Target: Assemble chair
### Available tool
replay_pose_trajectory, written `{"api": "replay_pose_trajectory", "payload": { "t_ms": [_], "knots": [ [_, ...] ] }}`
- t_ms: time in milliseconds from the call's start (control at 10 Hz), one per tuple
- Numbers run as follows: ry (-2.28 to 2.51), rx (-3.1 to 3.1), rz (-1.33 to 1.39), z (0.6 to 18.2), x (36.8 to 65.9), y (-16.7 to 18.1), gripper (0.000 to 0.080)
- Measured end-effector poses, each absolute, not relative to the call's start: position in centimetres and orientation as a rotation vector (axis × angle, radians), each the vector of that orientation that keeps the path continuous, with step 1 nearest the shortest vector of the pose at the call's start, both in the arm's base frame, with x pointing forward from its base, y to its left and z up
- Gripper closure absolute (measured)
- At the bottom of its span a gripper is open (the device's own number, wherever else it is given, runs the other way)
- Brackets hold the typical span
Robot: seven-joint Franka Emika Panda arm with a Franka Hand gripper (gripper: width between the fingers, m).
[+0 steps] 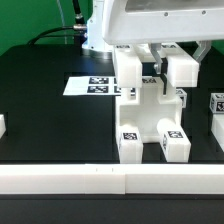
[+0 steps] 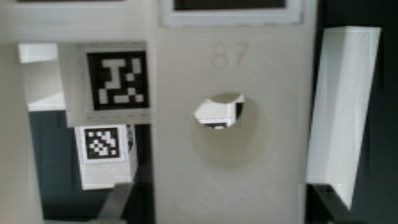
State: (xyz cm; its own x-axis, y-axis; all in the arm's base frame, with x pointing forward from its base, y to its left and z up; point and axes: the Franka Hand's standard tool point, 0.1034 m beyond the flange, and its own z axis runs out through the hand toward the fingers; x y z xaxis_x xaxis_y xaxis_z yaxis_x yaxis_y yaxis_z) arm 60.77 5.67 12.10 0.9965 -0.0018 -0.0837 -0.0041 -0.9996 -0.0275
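On black table (image 1: 40, 115), blocky white chair (image 1: 150, 115) tipped over

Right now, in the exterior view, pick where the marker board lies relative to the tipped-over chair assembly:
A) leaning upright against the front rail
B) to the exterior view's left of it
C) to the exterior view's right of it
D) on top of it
B: the marker board lies flat on the black table, to the exterior view's left of the tipped-over white chair assembly.
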Motion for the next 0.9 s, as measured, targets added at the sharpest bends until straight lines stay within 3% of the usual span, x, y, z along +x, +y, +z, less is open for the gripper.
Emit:
{"api": "replay_pose_trajectory", "payload": {
  "t_ms": [900],
  "knots": [
    [0.005, -3.113, 0.072, 12.16, 60.68, 5.86, 0.0511]
  ]
}}
